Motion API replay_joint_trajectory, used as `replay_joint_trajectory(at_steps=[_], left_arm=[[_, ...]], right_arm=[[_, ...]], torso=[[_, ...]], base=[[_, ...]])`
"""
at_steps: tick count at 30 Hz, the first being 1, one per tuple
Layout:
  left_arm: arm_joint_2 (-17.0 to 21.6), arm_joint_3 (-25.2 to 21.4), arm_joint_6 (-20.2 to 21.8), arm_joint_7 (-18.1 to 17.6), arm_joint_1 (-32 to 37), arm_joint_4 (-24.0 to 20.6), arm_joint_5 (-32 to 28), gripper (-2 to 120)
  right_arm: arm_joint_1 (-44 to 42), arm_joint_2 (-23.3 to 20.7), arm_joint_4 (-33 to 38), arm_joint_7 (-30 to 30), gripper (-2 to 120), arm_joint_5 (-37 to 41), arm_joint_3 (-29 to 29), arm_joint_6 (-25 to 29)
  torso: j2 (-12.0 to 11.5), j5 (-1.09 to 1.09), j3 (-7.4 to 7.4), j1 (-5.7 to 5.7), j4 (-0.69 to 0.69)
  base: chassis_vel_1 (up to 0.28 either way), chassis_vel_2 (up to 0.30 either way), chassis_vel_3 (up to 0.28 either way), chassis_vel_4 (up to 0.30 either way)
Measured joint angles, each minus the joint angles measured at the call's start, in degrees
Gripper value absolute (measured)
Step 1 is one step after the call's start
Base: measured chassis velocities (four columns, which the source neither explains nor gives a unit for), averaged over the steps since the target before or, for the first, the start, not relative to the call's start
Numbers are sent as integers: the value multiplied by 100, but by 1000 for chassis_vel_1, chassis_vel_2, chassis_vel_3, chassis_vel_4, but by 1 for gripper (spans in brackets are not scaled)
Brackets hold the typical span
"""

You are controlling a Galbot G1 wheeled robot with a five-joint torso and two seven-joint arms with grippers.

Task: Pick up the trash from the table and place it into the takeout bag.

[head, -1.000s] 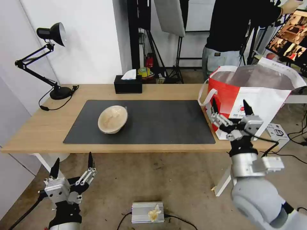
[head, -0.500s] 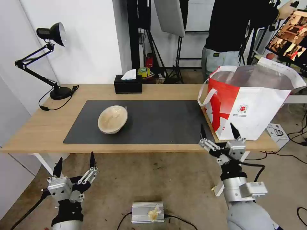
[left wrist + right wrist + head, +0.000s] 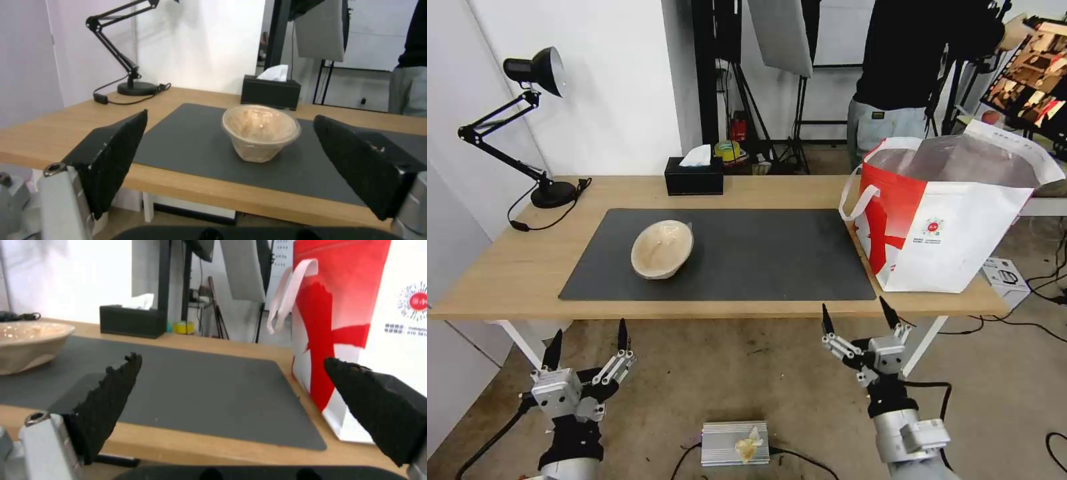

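A beige paper bowl (image 3: 662, 249), the trash in view, sits on the left half of the dark grey mat (image 3: 760, 253) on the light-wood table (image 3: 507, 273); it also appears as the bowl (image 3: 260, 131) ahead of my left fingers and the bowl (image 3: 26, 343) at the edge of the right wrist view. The white-and-red takeout bag (image 3: 954, 213) stands open on the table's right end, also seen as the bag (image 3: 356, 323). My left gripper (image 3: 587, 340) hangs open below the front edge at the left. My right gripper (image 3: 857, 317) is open and empty, just below the front edge near the bag.
A black tissue box (image 3: 694, 175) stands at the back of the table and a black desk lamp (image 3: 527, 120) at the back left. A metal box (image 3: 735, 443) lies on the floor between the arms. A person (image 3: 920, 67) stands behind the bag.
My right arm has dropped from in front of the bag down and leftward to below the table edge, staying open and empty. The left gripper has barely moved.
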Motion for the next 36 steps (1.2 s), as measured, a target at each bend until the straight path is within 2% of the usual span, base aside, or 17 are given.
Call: replay_joint_trajectory(at_steps=[36], left_arm=[[-8, -40, -177, -5, 26, -59, 19, 100]], right_arm=[[-207, -8, -187, -12, 100, -223, 29, 79]], torso=[[0, 0, 0, 0, 0]], base=[[0, 0, 0, 0]])
